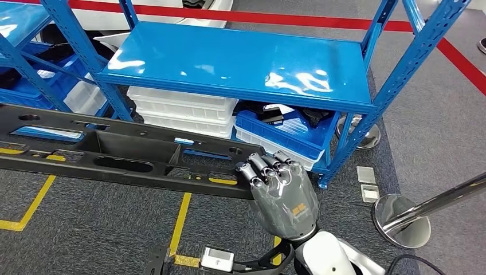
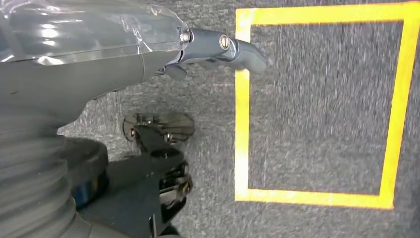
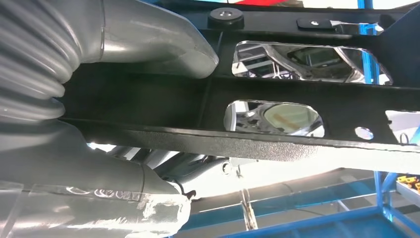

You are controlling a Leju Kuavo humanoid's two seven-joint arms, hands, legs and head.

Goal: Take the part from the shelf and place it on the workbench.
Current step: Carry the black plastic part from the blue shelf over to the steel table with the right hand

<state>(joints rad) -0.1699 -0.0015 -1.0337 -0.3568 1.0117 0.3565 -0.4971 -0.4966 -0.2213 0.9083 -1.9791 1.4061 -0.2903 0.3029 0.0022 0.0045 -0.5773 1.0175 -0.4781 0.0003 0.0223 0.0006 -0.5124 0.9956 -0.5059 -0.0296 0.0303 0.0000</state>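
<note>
Shelf (image 1: 240,63): blue steel rack, glossy top deck bare, at 12 o'clock; white and blue bins (image 1: 183,109) stacked beneath. Part (image 1: 114,152): long black moulded frame with cut-outs, off the shelf, held level across the head view from 9 o'clock toward centre. Right hand (image 1: 281,192): raised at 5 o'clock, fingers (image 1: 265,166) curled over the part's end, thumb on the opposite face, grasping it. Left hand (image 2: 89,59): hangs over grey carpet with yellow tape lines (image 2: 317,104); open and empty. Chrome stanchion base (image 1: 401,220) at 4 o'clock.

The long black part (image 1: 114,154) runs off the head view's left edge.
</note>
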